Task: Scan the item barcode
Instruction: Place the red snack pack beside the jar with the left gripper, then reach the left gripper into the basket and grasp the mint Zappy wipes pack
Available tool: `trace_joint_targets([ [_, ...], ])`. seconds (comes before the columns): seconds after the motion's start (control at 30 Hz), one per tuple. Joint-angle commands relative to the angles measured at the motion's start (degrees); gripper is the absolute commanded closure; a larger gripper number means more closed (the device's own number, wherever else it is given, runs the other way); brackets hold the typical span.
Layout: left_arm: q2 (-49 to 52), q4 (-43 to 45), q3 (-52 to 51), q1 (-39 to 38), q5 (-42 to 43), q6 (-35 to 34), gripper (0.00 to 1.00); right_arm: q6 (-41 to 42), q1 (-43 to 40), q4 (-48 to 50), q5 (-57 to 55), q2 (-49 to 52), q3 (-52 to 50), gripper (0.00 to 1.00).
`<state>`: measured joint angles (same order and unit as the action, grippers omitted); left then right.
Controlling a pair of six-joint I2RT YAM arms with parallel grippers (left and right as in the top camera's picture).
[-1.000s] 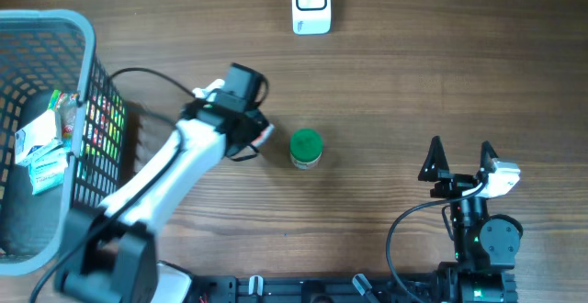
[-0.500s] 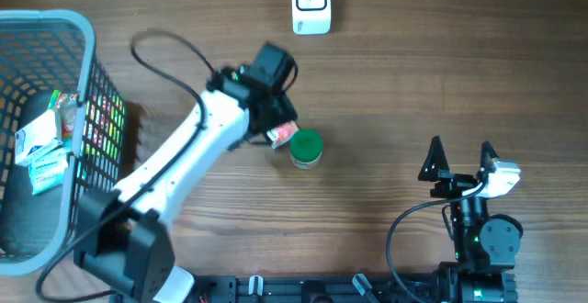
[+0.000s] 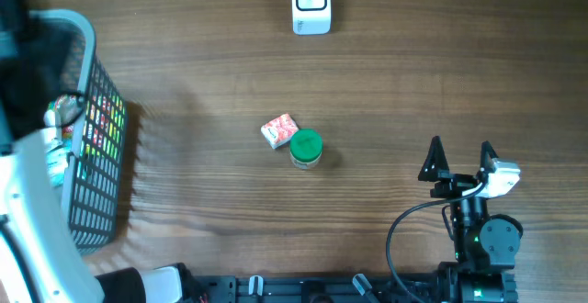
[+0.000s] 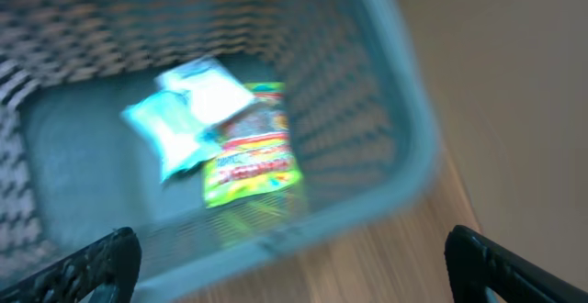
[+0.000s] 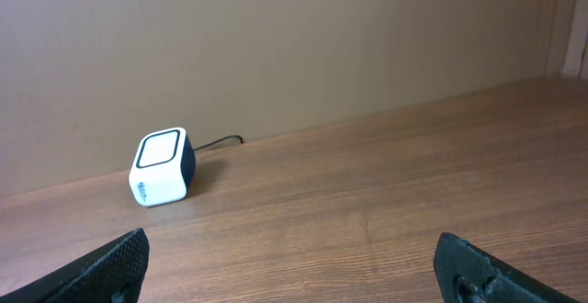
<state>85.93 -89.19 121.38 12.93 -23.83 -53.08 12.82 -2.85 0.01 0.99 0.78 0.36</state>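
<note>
A small red-and-white packet (image 3: 279, 129) lies mid-table, touching or nearly touching a green-lidded jar (image 3: 306, 148) on its right. The white barcode scanner (image 3: 311, 3) stands at the far edge; the right wrist view shows the scanner (image 5: 162, 168) at left. My left arm (image 3: 28, 202) is blurred at the far left over the basket. The left gripper (image 4: 294, 268) is open and empty above the basket's rim. At the near right, my right gripper (image 3: 459, 159) stands open with only bare wood between its fingers (image 5: 110, 266).
The teal mesh basket (image 3: 84, 29) fills the left side. Inside the basket (image 4: 409, 129) lie a green snack bag (image 4: 253, 161) and a white-and-teal packet (image 4: 184, 110). The scanner's cable runs off behind it.
My left gripper carried the red-and-white packet to the jar, opened and let it go, then swung away left over the basket. The right arm has not moved.
</note>
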Motion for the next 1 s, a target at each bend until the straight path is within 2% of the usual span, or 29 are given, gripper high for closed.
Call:
trace_joint_targets([
  [0.0,0.48,-1.27,-1.9,13.09,9.9,-1.88,0.0,0.83,-0.22,0.31,-0.74,-0.35,-0.07,0.0],
  [0.13,0.52,2.23,-12.81,20.7,10.14,-1.79,0.0,0.81,-0.24,0.31,-0.74,-0.35,-0.07,0.0],
  [0.4,0.31,20.13,-38.51,21.4,10.32,-1.81,0.0,0.83,-0.22,0.31,-0.74,-0.35,-0.07,0.0],
  [0.7,0.33,30.49,-49.46,27.98,11.76,-1.81,0.0,0.83,-0.22,0.31,-0.74,-0.35,-0.07,0.0],
  [0.87,1.55,39.52,-56.7,28.13,11.96,-1.81,0.0,0.81,-0.22,0.31,-0.74,-0.35,-0.07,0.0],
  [0.97,2.84,41.7,-57.86,28.13,12.02,-1.86,0.01,0.83,-0.22,0.31,-0.74,-0.35,-0.07,0.0],
])
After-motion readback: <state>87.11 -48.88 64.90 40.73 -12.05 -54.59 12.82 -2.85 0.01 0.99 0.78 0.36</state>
